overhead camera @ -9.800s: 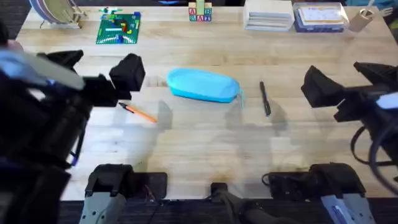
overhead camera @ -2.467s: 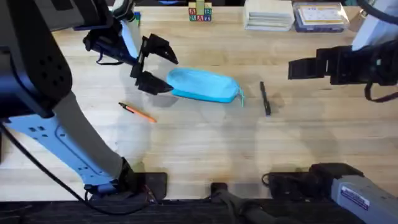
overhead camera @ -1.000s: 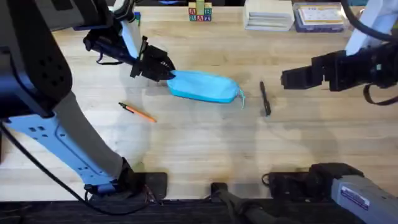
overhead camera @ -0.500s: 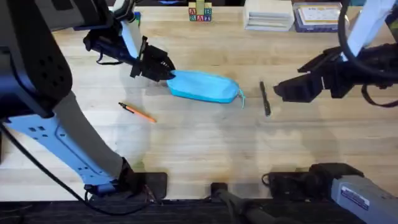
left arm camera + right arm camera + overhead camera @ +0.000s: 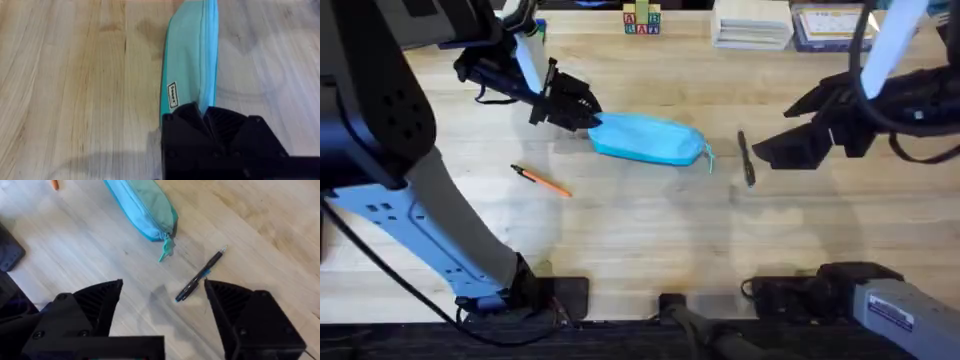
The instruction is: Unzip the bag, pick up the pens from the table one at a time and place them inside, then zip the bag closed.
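We judge the task barely begun: left gripper (image 5: 582, 108) pinching the zipped bag (image 5: 648, 137), right gripper (image 5: 162, 300) spread above the black pen (image 5: 746, 158), orange pen (image 5: 542, 180) untouched.

- Pale wooden planking (image 5: 650, 230) is running across the scene, grain lines and soft shadows showing along it.
- Clutter is lining the far edge: a green building-brick plate (image 5: 510, 47), lettered toy blocks (image 5: 641, 20), a white stacked box (image 5: 752, 24) and a clear container (image 5: 832, 27) with a blue label.
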Controlling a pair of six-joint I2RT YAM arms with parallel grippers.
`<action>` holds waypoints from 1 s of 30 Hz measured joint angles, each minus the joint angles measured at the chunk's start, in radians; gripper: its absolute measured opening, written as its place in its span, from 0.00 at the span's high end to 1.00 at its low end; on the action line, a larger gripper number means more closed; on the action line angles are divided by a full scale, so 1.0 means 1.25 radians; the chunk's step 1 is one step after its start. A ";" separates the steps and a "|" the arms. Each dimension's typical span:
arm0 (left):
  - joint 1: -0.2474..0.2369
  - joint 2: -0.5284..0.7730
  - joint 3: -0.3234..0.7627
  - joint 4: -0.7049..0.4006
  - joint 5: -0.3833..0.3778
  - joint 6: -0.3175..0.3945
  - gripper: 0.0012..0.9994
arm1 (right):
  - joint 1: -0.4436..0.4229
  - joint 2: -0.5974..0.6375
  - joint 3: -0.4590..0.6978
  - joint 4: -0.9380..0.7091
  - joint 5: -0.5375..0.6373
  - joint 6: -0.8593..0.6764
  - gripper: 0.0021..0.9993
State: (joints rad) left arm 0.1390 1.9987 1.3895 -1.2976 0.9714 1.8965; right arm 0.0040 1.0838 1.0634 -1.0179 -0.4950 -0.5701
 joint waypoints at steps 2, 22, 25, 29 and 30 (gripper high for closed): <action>0.000 0.000 0.000 0.000 0.000 0.000 0.96 | 0.000 0.023 0.000 0.011 0.000 -0.002 0.00; 0.000 0.000 0.000 0.007 0.000 0.000 0.96 | 0.000 0.228 0.000 0.045 -0.087 -0.012 0.00; 0.000 0.000 0.000 0.009 0.000 0.000 0.96 | 0.000 0.252 0.000 0.049 -0.106 -0.022 0.00; 0.000 0.000 0.000 0.009 0.000 0.000 0.96 | 0.000 0.297 0.000 0.070 -0.120 -0.030 0.00; 0.000 0.000 0.000 0.009 0.000 0.000 0.96 | 0.000 0.304 0.000 0.075 -0.121 -0.030 0.00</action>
State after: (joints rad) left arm 0.1390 1.9987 1.3895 -1.2858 0.9714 1.8965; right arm 0.0040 1.4640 1.0634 -0.9241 -0.6459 -0.6071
